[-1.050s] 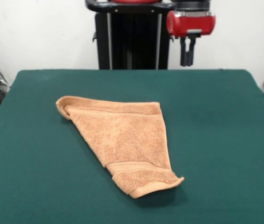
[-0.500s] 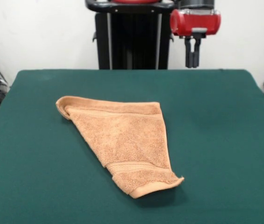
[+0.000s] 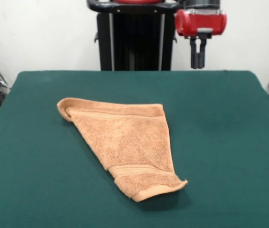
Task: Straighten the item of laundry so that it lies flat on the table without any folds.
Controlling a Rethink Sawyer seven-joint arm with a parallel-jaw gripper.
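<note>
An orange-tan towel (image 3: 125, 145) lies folded into a rough triangle left of centre on the green table (image 3: 229, 133), its curled corner at far left, one point near the front edge. Bare felt surrounds it, widest to the right. Above the far edge hangs the gripper (image 3: 198, 67), fingers pressed together, empty.

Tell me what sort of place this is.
Probably a robotics lab or test bench: a green felt-topped table holding one folded orange towel, a red robot claw hanging above it, and bare white walls.
</note>
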